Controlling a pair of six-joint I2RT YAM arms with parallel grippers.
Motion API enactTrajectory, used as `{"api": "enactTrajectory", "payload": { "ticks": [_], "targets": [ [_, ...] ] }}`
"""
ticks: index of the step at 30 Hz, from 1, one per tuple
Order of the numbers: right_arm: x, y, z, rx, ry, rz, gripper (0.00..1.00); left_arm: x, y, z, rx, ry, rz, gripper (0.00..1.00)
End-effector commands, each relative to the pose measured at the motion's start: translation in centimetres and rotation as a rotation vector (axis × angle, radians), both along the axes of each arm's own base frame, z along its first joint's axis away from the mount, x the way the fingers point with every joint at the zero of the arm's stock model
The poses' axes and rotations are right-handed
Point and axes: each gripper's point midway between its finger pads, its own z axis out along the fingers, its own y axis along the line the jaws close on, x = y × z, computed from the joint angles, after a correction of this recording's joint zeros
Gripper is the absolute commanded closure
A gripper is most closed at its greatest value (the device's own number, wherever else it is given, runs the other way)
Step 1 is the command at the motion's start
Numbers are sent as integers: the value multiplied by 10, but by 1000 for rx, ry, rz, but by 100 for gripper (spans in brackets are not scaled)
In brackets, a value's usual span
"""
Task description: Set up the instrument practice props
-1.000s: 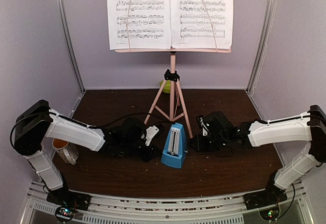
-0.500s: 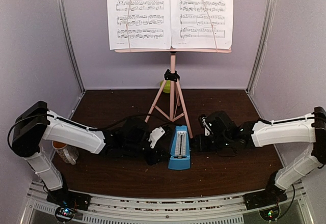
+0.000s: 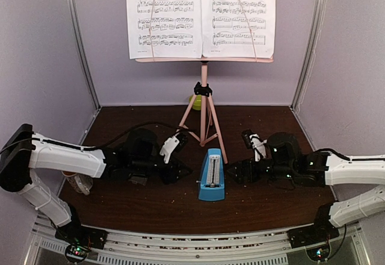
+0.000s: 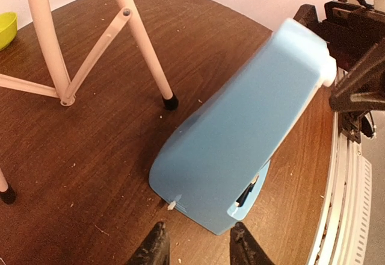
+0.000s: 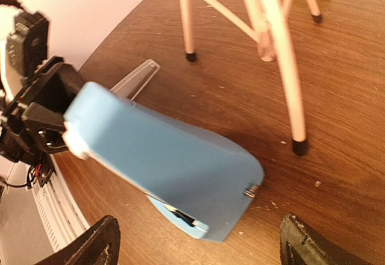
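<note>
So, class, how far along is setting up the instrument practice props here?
Done: the music stand is up with both sheet-music pages on its desk, and the metronome stands upright on the table. In hand: nothing; the left hand and right hand flank it, open. Left: apparently just backing away.

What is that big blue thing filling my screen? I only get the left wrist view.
Observer: A blue pyramid metronome. The top view shows its pale front face, which yours hides.
Visitor: I see only pink legs behind it. What are they?
Observer: The tripod of a music stand. Two sheet-music pages sit side by side on its desk.
Visitor: Is something gripping the metronome on the other side?
Observer: No. The right end effector is wide open, with both fingers clear of the metronome.
</note>
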Motion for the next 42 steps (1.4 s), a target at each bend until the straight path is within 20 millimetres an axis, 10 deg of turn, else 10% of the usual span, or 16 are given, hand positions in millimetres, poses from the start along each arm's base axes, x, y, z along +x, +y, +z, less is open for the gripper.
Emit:
{"api": "enactTrajectory", "payload": {
  "ticks": [1, 9, 42],
  "targets": [
    [1, 28, 27, 14, -92, 68, 9, 10, -10, 22, -45, -51, -2, 63],
    [1, 54, 31, 5, -103, 83, 14, 15, -15, 29, -56, -64, 6, 63],
    [22, 33, 25, -5, -113, -101, 54, 14, -20, 26, -38, -65, -23, 62]
  ]
}}
